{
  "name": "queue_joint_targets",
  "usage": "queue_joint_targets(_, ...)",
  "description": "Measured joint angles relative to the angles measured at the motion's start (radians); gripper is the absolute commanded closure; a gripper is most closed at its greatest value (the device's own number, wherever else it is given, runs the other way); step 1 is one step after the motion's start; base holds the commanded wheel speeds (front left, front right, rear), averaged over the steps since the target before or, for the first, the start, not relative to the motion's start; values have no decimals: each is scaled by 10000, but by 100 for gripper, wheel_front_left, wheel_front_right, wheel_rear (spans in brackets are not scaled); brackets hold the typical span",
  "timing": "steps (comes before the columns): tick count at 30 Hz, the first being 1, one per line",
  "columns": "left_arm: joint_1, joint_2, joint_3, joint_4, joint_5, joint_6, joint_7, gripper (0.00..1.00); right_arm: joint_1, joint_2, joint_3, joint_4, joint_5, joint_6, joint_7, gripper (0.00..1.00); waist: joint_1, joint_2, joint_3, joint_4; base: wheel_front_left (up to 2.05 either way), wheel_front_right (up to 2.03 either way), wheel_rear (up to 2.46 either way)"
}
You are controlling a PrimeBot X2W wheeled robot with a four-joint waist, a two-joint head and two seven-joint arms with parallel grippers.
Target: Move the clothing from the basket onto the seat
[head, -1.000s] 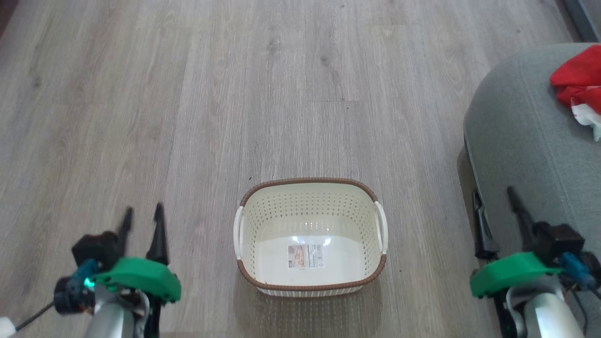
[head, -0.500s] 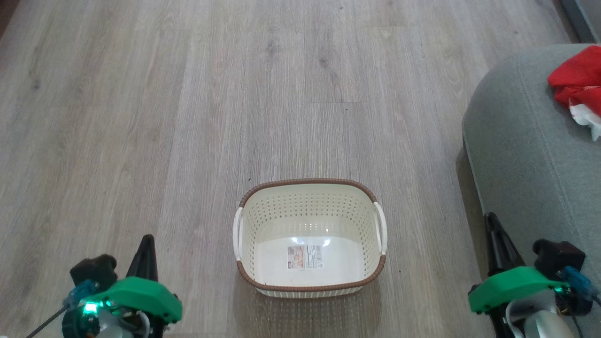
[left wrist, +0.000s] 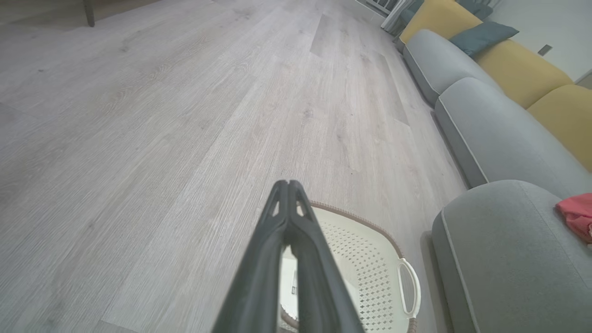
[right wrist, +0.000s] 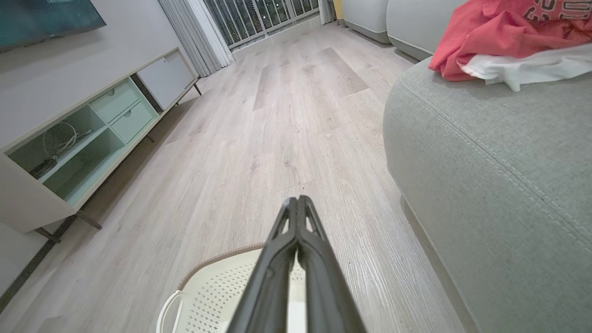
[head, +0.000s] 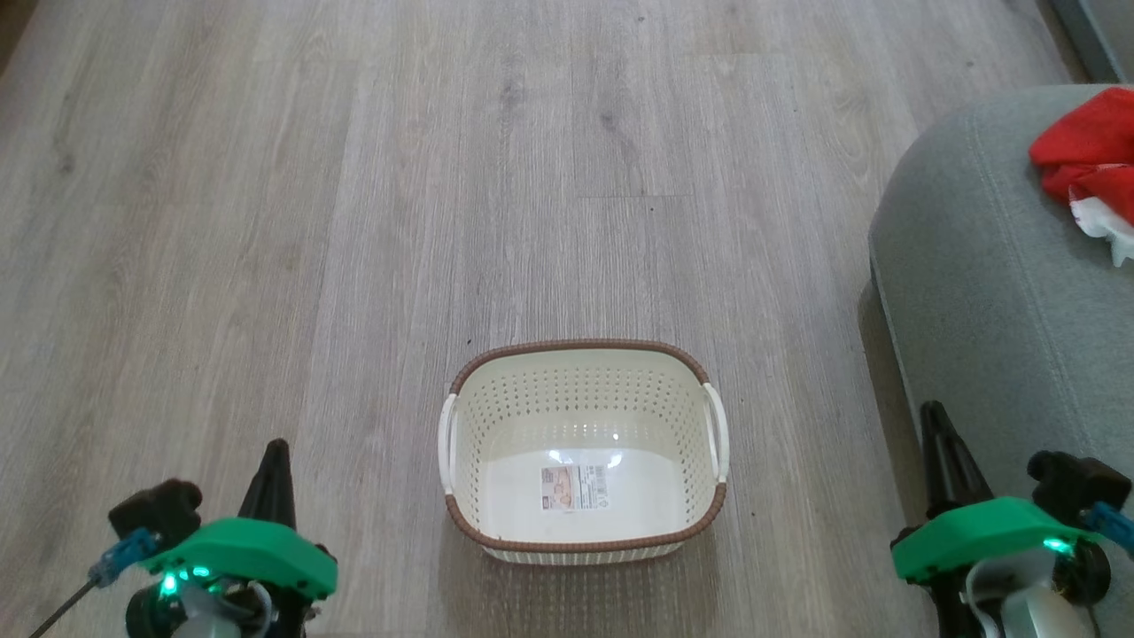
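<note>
The cream basket [head: 582, 369] with its brown rim stands on the floor at centre, holding nothing but the paper label on its bottom. Red clothing [head: 1083, 151] with a small white piece [head: 1099, 221] lies on the grey seat [head: 983, 266] at the right edge. The same red clothing [right wrist: 499, 32] and white piece [right wrist: 527, 67] rest on top of the seat [right wrist: 499, 175] in the right wrist view. My left gripper [head: 273, 456] is shut at the lower left, fingertips together [left wrist: 288, 185]. My right gripper [head: 935, 421] is shut at the lower right beside the seat, tips pressed together [right wrist: 297, 201].
Wood-look floor [head: 354, 221] spreads around the basket. A low cabinet [right wrist: 69, 138] with open shelves lines the wall in the right wrist view. More grey sofa seats [left wrist: 490, 134] with yellow back cushions [left wrist: 522, 69] stretch away in the left wrist view.
Both grippers went from open to shut and drew back toward the bottom of the head view. The basket and clothing stayed put.
</note>
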Motion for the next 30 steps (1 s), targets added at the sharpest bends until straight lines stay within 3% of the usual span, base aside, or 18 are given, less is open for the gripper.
queue_joint_targets(30, 1, -6, 104, -424, -3300, -192, 848, 100, -13, 2, -113, -130, 3632, -2, 895, 100, 0, 0, -105, -69, 0, 0, 0)
